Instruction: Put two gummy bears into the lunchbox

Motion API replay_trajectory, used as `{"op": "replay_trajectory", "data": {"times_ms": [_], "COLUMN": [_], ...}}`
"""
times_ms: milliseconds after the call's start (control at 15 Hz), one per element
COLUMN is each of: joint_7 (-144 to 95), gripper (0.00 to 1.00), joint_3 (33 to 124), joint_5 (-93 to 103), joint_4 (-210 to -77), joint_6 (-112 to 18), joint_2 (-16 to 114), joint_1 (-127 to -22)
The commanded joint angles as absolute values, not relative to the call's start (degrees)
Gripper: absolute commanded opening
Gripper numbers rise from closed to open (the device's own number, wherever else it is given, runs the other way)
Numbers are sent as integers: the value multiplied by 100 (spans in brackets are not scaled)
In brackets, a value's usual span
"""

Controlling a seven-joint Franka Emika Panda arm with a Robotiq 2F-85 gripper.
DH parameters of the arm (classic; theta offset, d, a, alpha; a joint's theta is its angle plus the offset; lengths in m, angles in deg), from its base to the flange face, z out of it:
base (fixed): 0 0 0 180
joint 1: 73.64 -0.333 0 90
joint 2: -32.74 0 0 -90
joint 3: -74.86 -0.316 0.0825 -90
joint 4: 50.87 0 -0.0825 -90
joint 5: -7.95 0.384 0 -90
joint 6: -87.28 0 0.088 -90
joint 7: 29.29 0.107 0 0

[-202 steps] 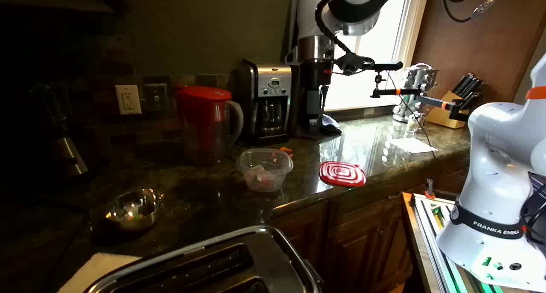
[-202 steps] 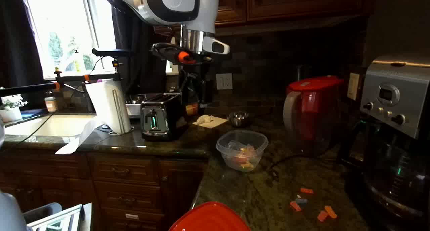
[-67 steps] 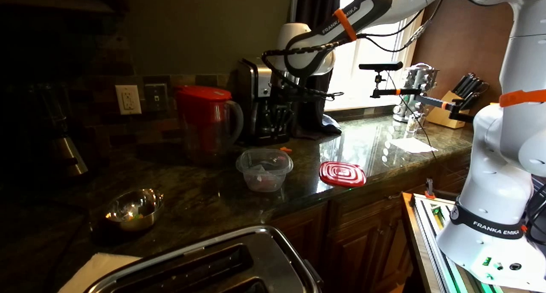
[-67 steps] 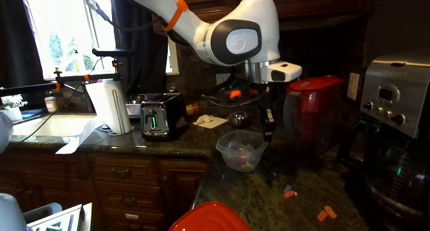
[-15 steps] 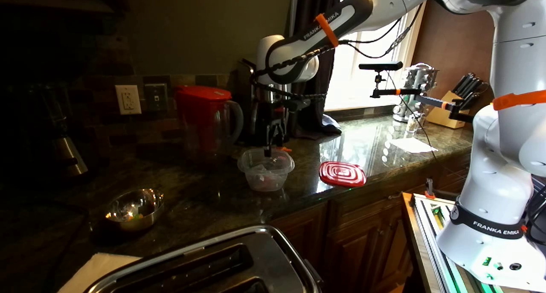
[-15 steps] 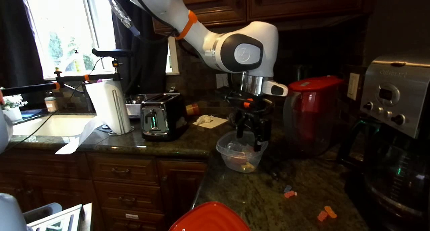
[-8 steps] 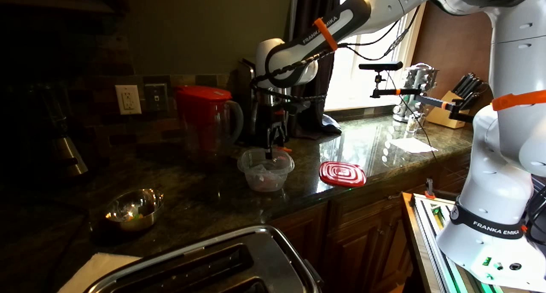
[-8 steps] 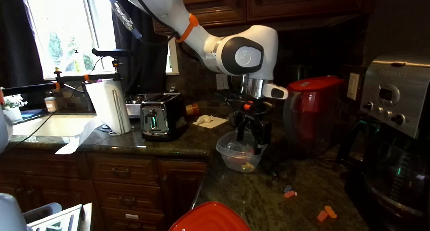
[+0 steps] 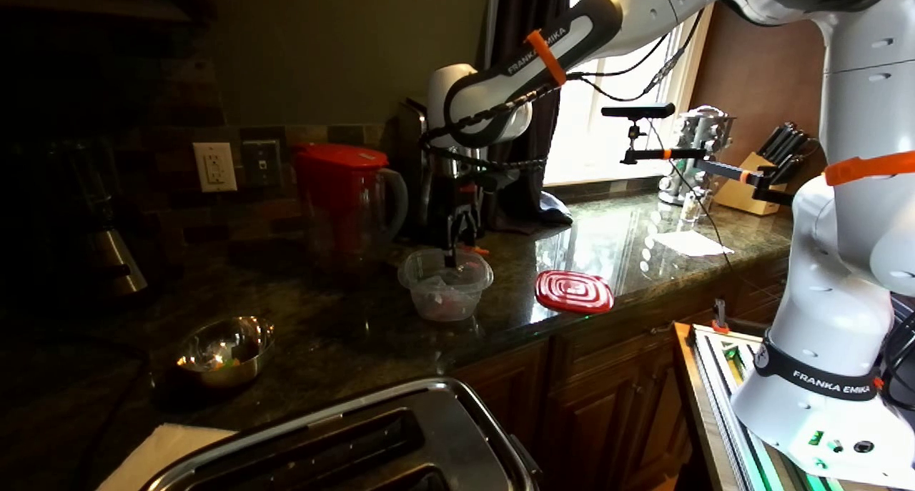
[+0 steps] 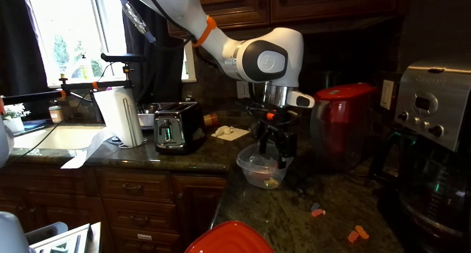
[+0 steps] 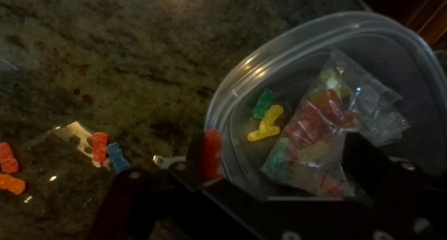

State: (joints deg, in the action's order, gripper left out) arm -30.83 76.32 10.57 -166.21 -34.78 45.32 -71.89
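The clear lunchbox (image 11: 244,63) stands on the counter and also shows in both exterior views (image 9: 447,291) (image 10: 254,168). Inside lie a green gummy bear (image 11: 263,103), yellow gummy bears (image 11: 269,123) and a clear bag of gummies (image 11: 310,128). My gripper (image 11: 279,149) is open above the lunchbox, its fingers wide apart at the rim in an exterior view (image 10: 272,158). A red gummy bear (image 11: 212,152) clings to the inner face of one finger, over the rim. Loose on the counter are red (image 11: 99,147), blue (image 11: 118,158), another red (image 11: 7,158) and orange (image 11: 12,184) gummy bears.
A red-lidded jug (image 10: 342,124) and a coffee maker (image 10: 434,105) stand near the lunchbox. A red lid (image 9: 574,291) lies beside it. A metal bowl (image 9: 225,355) and a toaster (image 9: 372,441) stand on the counter's other side.
Since 13.5 s ago one red gummy bear has left the counter and its neighbours have shifted. My gripper has come down over the lunchbox, fingers apart. Almost nothing moves in the last half second.
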Motion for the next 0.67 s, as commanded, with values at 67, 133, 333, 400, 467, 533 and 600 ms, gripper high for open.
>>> {"op": "replay_trajectory", "data": {"times_ms": [67, 133, 333, 400, 467, 533, 600], "joint_7": [-2975, -2967, -2903, -2805, -2651, -2545, -2589], "gripper": [100, 100, 100, 100, 100, 100, 100], "joint_3": [7606, 7597, 7584, 7610, 7651, 7701, 7736], "joint_5": [883, 834, 686, 665, 621, 616, 700], "joint_4": [-16657, -16662, -16656, -16607, -16570, -16506, -16473], "joint_6": [-3443, -3436, -3469, -3506, -3594, -3622, -3625], "joint_2": [4357, 4326, 4283, 4320, 4372, 4441, 4462], "joint_1": [-7263, -7285, -7336, -7328, -7314, -7268, -7197]}}
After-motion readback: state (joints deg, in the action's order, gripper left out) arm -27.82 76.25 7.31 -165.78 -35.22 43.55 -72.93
